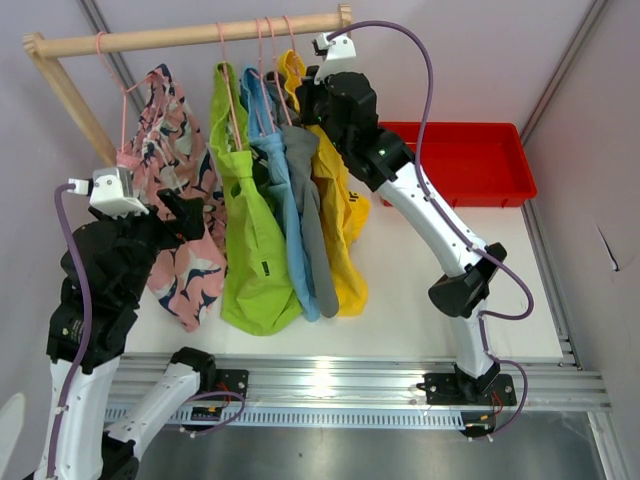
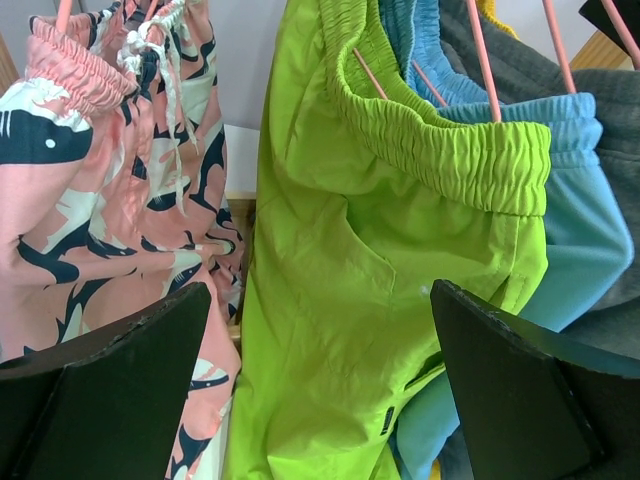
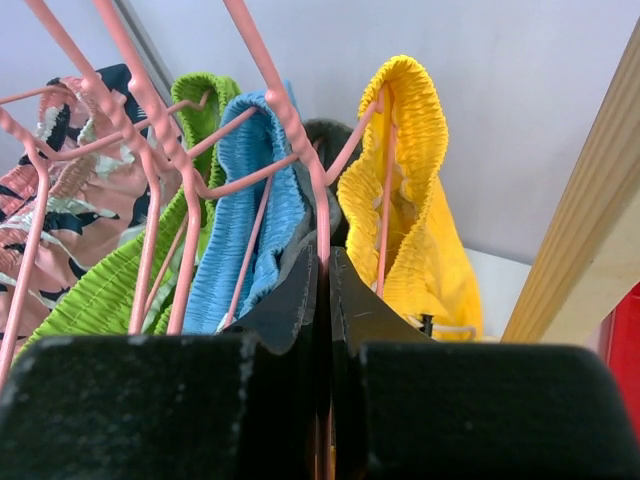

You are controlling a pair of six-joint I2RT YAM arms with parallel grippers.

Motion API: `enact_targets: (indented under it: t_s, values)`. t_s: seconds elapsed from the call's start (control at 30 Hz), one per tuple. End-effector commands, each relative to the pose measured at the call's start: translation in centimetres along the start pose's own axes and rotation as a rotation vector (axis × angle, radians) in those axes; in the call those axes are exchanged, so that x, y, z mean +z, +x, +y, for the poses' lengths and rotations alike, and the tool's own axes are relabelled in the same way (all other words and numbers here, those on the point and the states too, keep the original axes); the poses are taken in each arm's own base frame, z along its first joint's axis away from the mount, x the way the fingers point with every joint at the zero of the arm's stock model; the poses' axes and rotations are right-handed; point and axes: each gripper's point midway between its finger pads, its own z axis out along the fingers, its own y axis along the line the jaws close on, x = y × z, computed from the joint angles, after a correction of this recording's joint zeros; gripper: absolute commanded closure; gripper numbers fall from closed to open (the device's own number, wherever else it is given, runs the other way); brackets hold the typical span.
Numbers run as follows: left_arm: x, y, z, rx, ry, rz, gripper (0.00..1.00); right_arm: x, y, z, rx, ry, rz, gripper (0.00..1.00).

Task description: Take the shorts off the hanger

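Five shorts hang on pink hangers from a wooden rail (image 1: 190,38): pink patterned (image 1: 185,240), lime green (image 1: 250,250), light blue (image 1: 290,220), grey (image 1: 315,230) and yellow (image 1: 345,230). My right gripper (image 3: 324,255) is up by the rail and shut on a pink hanger wire (image 3: 320,200) between the grey shorts (image 3: 330,135) and the yellow shorts (image 3: 420,200). My left gripper (image 2: 320,300) is open and empty, facing the lime green shorts (image 2: 340,220), with the pink patterned shorts (image 2: 110,200) at its left finger.
A red bin (image 1: 470,165) stands at the back right of the white table. The rack's slanted wooden leg (image 1: 75,100) is at the left, and another wooden leg (image 3: 590,220) is close to the right of my right gripper.
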Motion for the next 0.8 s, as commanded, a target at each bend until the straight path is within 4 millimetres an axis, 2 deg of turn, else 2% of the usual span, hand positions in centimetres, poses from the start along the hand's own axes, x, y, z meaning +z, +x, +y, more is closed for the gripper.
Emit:
enact_targets:
  t_s: [0.0,0.1,0.13,0.2,0.37,0.47,0.57,0.63,0.67,0.7,0.73,0.77]
  values:
    - [0.2,-0.1,-0.1,0.019,0.008,-0.012,0.01,-1.3,-2.6,0.3,0.001,-0.001,-0.053,1.0]
    - [0.3,-0.4,-0.5,0.018,0.023,-0.009,0.01,-1.9,-3.2,0.4,-0.008,-0.01,-0.066,1.0]
    - [0.4,-0.4,-0.7,0.02,0.03,-0.006,0.01,-2.6,-4.3,0.4,-0.005,-0.017,-0.087,1.0]
    - [0.8,-0.7,-1.4,0.023,0.06,0.007,0.01,-3.3,-5.3,0.9,-0.019,-0.032,-0.117,1.0]
    - [1.7,-1.9,-3.5,0.031,0.139,0.019,0.01,-6.7,-10.3,1.7,-0.048,-0.052,-0.222,1.0]
    - [2.6,-2.5,-4.2,0.036,0.153,0.025,0.01,-8.6,-12.5,1.4,-0.066,-0.037,-0.258,1.0]
    - [3.2,-3.6,-4.9,0.043,0.171,0.012,0.01,-11.4,-15.0,0.4,-0.059,-0.028,-0.285,1.0]
    - [3.4,-4.2,-5.3,0.046,0.184,0.005,0.01,-12.6,-15.8,0.0,-0.055,-0.024,-0.295,1.0]
    - [3.7,-4.3,-5.5,0.049,0.186,0.01,0.01,-12.8,-15.3,-0.2,-0.06,-0.017,-0.281,1.0]
    - [4.0,-4.9,-5.7,0.049,0.186,0.003,0.01,-14.2,-16.5,-0.6,-0.049,-0.017,-0.306,1.0]
    - [4.1,-5.1,-5.8,0.049,0.187,0.0,0.01,-14.7,-16.7,-0.8,-0.043,-0.016,-0.31,1.0]
    - [4.3,-5.3,-6.0,0.05,0.19,-0.003,0.01,-14.6,-16.0,-1.1,-0.051,-0.004,-0.294,1.0]
